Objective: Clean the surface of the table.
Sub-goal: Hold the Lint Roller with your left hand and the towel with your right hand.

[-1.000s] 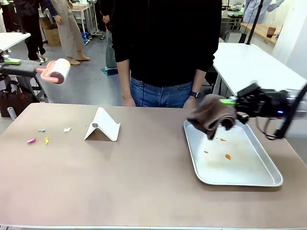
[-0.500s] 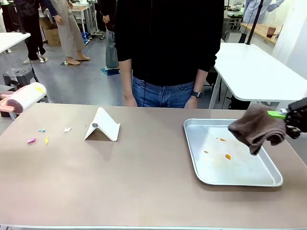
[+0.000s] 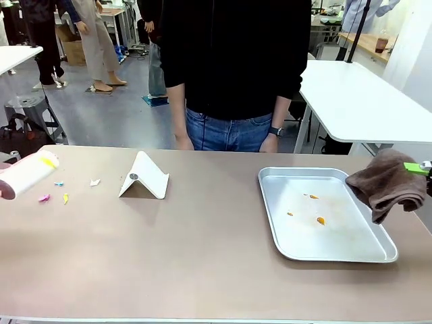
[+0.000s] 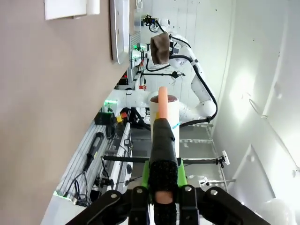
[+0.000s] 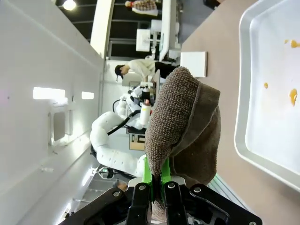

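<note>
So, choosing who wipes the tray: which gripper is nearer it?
Right. The right gripper, shut on the cloth, hangs beside the tray's right rim; the left gripper, holding the lint roller, is off the table's left end.

I see the large rectangular table with a smooth matte taupe-brown top and thin pale edge [image 3: 202, 256] lying level across the lower half of the front view, spanning the frame's width. A few small coloured scraps [image 3: 44, 198] lie at its left.
</note>
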